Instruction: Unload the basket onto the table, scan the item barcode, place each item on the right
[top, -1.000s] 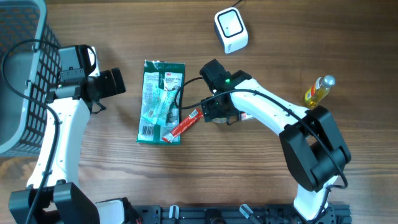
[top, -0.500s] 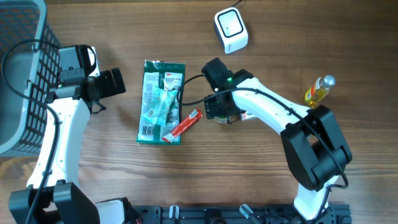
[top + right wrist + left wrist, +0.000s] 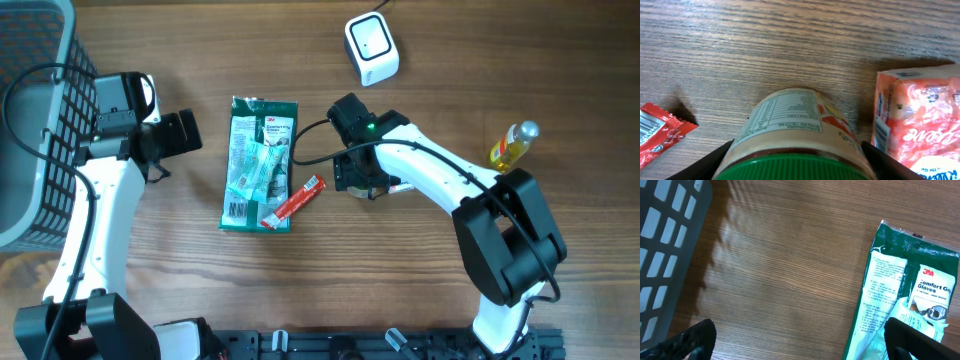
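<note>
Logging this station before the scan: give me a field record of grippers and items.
left gripper: open, empty, beside glove pack
right gripper: straddles green-lidded jar; grip unclear
scanner: far side, apart from both arms
red sachet: one end on glove pack's corner
basket: robot's left edge
yellow bottle: robot's right side

reaches up from 7 o'clock with the left arm, wrist turned toward 3 o'clock, left gripper (image 3: 192,132) held over the surface (image 3: 790,255), fingers (image 3: 692,337) spread wide and empty. stretches the right arm from 5 o'clock toward 10 o'clock, right gripper (image 3: 358,182) pointed down, fingers (image 3: 885,160) clasping the jar (image 3: 790,125) on both sides.
</note>
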You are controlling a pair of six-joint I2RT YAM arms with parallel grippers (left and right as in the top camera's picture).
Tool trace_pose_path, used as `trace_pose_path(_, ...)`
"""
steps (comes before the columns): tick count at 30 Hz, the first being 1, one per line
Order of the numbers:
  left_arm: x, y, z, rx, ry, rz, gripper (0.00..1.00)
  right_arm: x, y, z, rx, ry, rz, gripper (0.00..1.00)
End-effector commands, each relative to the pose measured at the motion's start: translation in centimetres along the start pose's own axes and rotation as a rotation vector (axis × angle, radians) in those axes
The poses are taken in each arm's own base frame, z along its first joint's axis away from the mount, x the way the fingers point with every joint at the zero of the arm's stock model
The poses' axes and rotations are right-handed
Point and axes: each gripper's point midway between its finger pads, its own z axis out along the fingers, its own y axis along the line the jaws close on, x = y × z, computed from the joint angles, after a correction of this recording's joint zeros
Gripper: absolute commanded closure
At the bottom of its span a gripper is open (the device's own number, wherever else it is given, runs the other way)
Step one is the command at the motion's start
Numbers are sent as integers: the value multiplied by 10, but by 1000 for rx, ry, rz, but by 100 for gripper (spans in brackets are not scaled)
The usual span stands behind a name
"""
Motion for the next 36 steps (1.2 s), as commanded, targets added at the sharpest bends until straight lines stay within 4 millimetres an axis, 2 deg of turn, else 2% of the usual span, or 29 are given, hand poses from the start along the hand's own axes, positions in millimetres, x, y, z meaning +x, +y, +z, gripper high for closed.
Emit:
trace_pose_path(1, -2, 3, 0, -11, -4, 11, 0, -6, -8, -2, 39, -20, 33, 23)
trace_pose_path(11, -2, 3, 0, -11, -4, 11, 0, -9, -4, -1, 22, -34, 24, 19)
trace_pose_path(24, -2, 3, 0, -11, -4, 11, 0, -9, -5, -1, 23, -33, 24, 27)
trace_pose_path(27, -2, 3, 0, -11, -4, 11, 0, -10, -5, -3, 14, -35, 2, 33)
trace_pose_path(31, -2, 3, 0, -11, -4, 11, 0, -16, -4, -17, -56, -34, 5, 49)
trace_pose_path(33, -2, 3, 0, -11, -4, 11, 0, -19, -2, -28, -128, -29, 3, 52)
trace_pose_path(36, -2, 3, 0, -11, -4, 11, 0, -20, 1, -43, -239, -16, 20, 52)
